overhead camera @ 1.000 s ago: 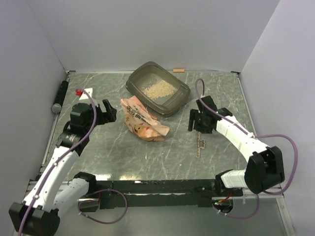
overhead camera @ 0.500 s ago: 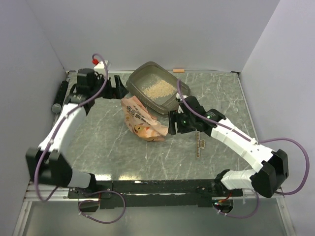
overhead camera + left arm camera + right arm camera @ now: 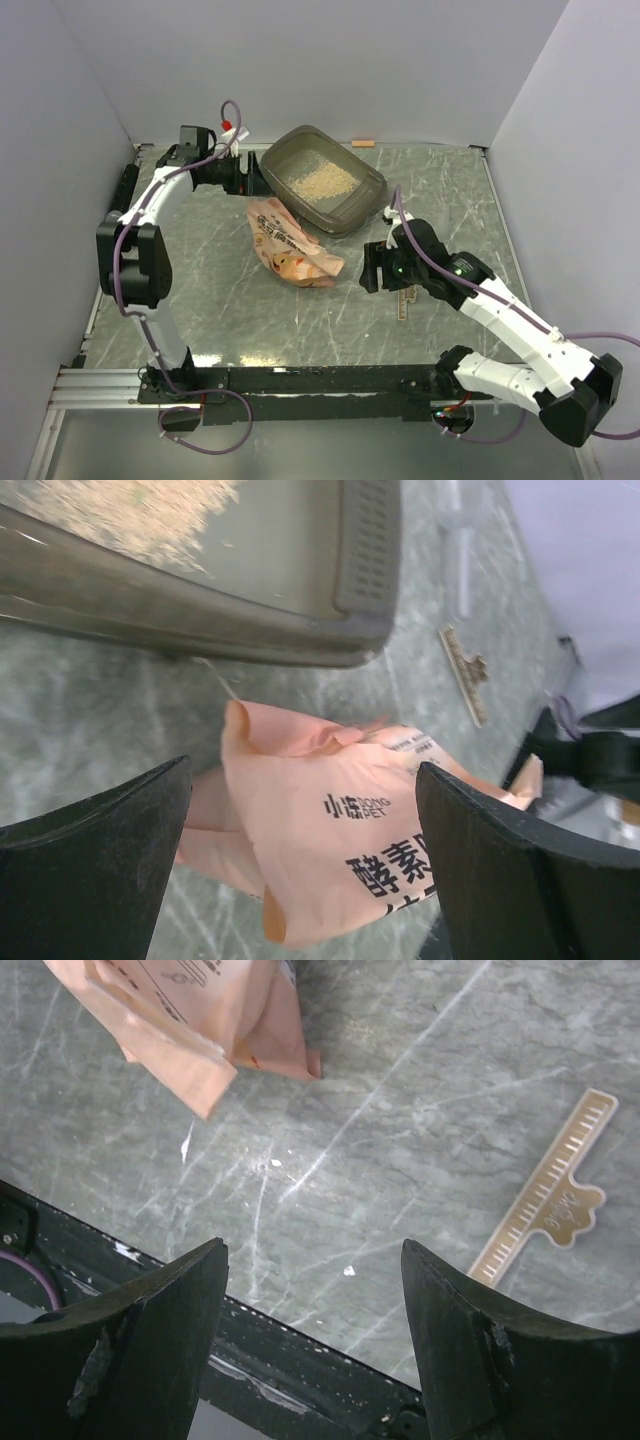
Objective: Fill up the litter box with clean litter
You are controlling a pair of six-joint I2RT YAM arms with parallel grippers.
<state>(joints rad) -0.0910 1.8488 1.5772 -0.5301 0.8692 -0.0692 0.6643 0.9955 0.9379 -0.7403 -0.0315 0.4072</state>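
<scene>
The soft salmon-pink plastic bag (image 3: 290, 245) with dark printed characters lies crumpled on its side on the grey-green marbled surface (image 3: 250, 310). Its upper end is just beside the near wall of the grey-brown rectangular plastic litter box (image 3: 368, 190). A patch of pale tan sandy litter (image 3: 318, 180) sits on the box floor.

The left gripper (image 3: 250, 178) hangs by the box's left end with its fingers spread wide on either side of the bag's upper end, holding nothing. The right gripper (image 3: 372, 270) hovers just off the bag's lower end, fingers also well apart and empty.

To my eye the bag will handle limply. The thin film looks slippery and creased, it sags wherever it isn't supported, and whatever granules remain would shift about inside. I'd pinch a flattened, folded corner or sealed edge at each end rather than the loose middle. One arm could then lift the closed end while the mouth tips over the box.
</scene>
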